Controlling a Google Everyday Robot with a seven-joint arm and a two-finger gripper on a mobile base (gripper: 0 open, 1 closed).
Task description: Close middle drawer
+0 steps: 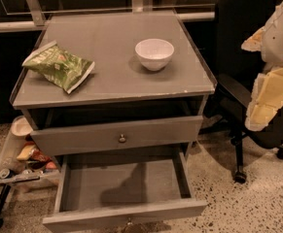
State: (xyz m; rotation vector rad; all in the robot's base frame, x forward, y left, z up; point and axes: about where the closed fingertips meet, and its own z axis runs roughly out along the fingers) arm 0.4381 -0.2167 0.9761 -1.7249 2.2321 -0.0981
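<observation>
The middle drawer (124, 183) is the wide shallow grey one, pulled far out toward me with its bare grey inside showing. Its flat front (126, 215) runs along the bottom edge of the view, with a tiny knob (129, 222) at centre. Above it the taller-fronted drawer (82, 139) with the bigger round knob (122, 138) stands slightly out. My gripper (263, 106), on the white and cream arm, hangs at the right edge, well to the right of the cabinet, above drawer height, and touches nothing.
A green chip bag (58, 66) and a white bowl (154, 53) sit on the cabinet top (112, 33). A black office chair (240, 57) stands right of the cabinet, behind my arm. A low tray of snacks (22, 161) is at the left on the speckled floor.
</observation>
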